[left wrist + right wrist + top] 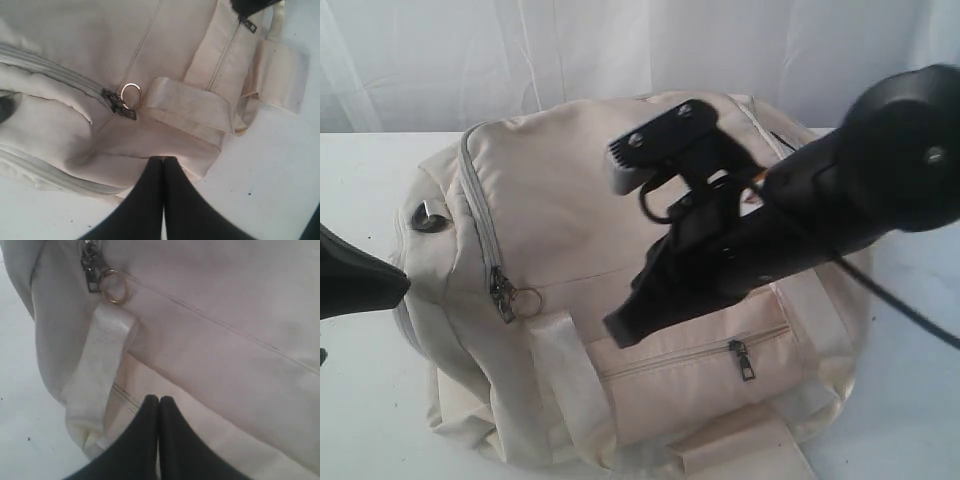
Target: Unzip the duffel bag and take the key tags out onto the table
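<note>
Right now the duffel bag [560, 200] fills the middle of the exterior view, lying on the white table [360, 400] with a pale curtain [520, 50] behind it; its main zip [475, 190] runs down the left part of the bag and looks closed along the stretch that shows; the zip pulls [503, 293] sit at the lower end of that zip, left of centre, with a round metal ring [528, 300] just beside them; a cream strap [565, 370] starts right below the ring and runs towards the lower edge of the frame; the front pocket [700, 385] at lower centre is zipped, its small pull [747, 360] near the right end; the left gripper [402, 284] comes in from the left edge at mid-height, its fingers pressed together with nothing between them, the tip just beside the bag's left end, though whether it touches cannot be told; the right gripper [618, 332] reaches across from the upper right and points down-left over the bag's front, just above the pocket; the right wrist view shows its jaws flat against each other, empty, over the fabric near the strap, with the ring and pulls a little further on.
</note>
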You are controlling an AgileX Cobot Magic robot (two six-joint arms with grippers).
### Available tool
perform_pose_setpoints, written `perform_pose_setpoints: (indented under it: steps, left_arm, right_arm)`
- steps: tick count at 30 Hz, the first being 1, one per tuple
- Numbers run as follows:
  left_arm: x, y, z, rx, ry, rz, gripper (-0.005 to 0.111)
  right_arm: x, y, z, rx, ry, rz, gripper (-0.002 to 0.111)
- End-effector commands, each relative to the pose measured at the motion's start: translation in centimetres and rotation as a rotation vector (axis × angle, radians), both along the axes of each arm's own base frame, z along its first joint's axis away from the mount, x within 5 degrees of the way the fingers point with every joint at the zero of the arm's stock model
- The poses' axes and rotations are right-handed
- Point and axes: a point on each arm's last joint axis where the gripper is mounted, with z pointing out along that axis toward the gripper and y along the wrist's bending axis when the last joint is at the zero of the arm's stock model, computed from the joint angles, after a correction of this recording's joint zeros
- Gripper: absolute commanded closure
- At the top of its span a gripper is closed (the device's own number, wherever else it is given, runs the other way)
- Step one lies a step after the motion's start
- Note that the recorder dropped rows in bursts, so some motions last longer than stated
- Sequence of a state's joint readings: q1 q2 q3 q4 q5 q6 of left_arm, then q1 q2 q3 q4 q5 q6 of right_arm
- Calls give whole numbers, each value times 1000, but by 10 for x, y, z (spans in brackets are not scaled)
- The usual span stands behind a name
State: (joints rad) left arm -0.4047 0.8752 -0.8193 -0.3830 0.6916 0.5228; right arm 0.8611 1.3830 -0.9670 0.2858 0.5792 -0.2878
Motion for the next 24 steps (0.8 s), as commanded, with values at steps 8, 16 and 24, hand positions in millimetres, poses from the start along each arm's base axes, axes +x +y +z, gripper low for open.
perform_pose_setpoints:
  steps: [8, 16, 24]
  left_arm:
    - [0, -4, -9, -73, 24, 18, 107]
    - [0, -4, -9, -75, 19, 17, 107]
    - [1, -4, -9, -79, 9, 23, 107]
  right_arm:
    - [10, 43, -58, -50, 105, -12, 54]
    - [12, 54, -79, -13, 206, -67, 34]
    - [4, 61, -86, -15, 263, -65, 40]
